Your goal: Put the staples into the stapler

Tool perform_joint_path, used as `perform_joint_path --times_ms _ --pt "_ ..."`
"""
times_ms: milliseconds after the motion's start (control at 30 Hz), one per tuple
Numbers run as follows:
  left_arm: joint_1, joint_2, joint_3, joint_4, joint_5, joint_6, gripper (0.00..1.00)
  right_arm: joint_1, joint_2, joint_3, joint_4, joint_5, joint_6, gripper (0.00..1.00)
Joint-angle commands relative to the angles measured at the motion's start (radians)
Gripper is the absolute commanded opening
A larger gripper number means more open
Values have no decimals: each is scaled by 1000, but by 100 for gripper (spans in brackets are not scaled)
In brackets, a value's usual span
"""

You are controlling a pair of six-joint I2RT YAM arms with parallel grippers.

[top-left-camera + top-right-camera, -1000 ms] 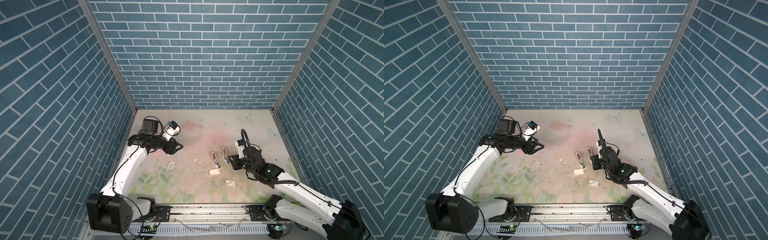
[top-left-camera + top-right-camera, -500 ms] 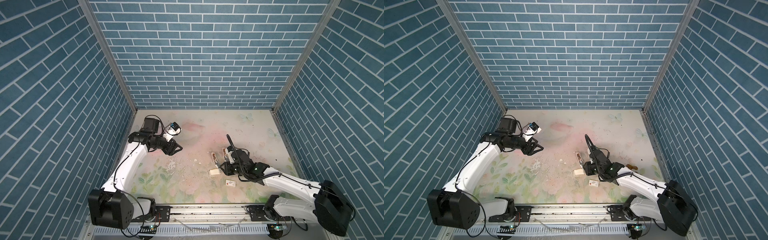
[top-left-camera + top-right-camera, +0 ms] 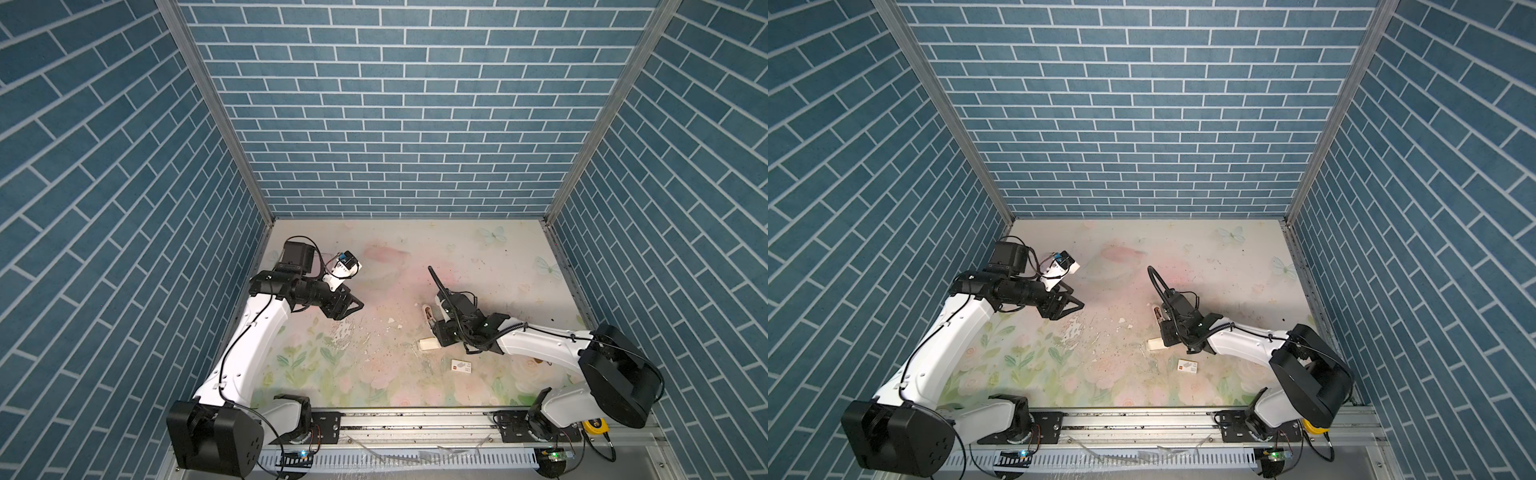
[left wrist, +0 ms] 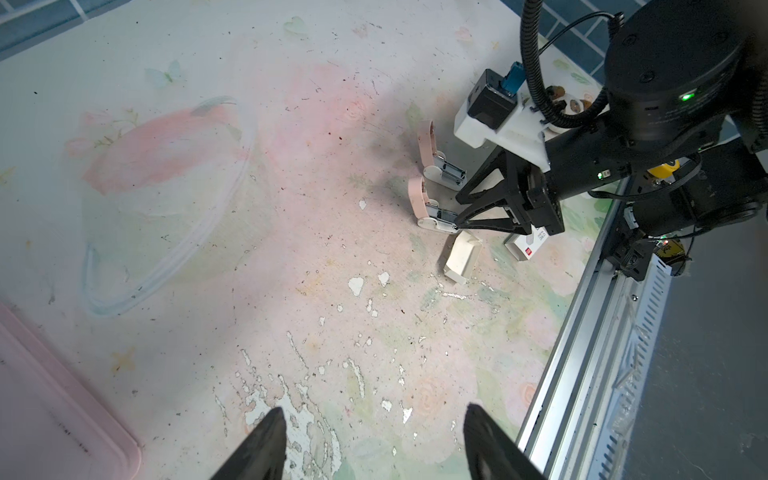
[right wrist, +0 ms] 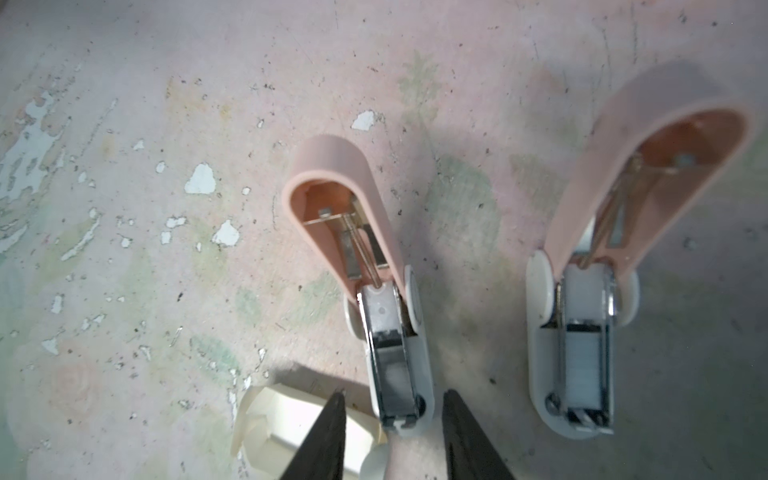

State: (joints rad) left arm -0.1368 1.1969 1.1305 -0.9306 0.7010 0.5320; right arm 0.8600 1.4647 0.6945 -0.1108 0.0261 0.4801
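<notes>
Two staplers lie side by side with pink lids swung open. In both top views only one stapler shows. My right gripper is open and low, its fingers either side of the nearer stapler's front end, not touching it. The other stapler has a ribbed grey strip of staples in its channel. The cream tray lies just beside one right finger. No staples show in it. My left gripper hangs open and empty far to the left.
A flat white card sleeve with a red square lies near the front, under the right forearm. A pink tray corner sits beside the left gripper. The metal rail runs along the front edge. The mat is flaked with white patches.
The right arm has swung left and down from beside the staplers, and now covers one of them and reaches the tray. Its jaws stand wider. The left arm has barely moved.
</notes>
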Motion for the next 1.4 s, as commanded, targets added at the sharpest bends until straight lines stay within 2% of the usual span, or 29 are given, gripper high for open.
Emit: perform_joint_path --times_ms 0,433,833,1167,1367 --pt "6 -19 -14 -37 18 3 69 8 18 28 14 40 -57 41" --pt "6 -25 -16 -46 11 2 69 9 110 91 -12 48 -119 41" --pt "6 -32 -32 -42 10 5 69 9 175 116 9 7 -138 41" --pt "6 -33 -41 -48 8 8 69 23 219 150 22 -25 -188 32" --pt "12 -48 -48 -45 0 7 69 42 247 182 19 -46 -219 30"
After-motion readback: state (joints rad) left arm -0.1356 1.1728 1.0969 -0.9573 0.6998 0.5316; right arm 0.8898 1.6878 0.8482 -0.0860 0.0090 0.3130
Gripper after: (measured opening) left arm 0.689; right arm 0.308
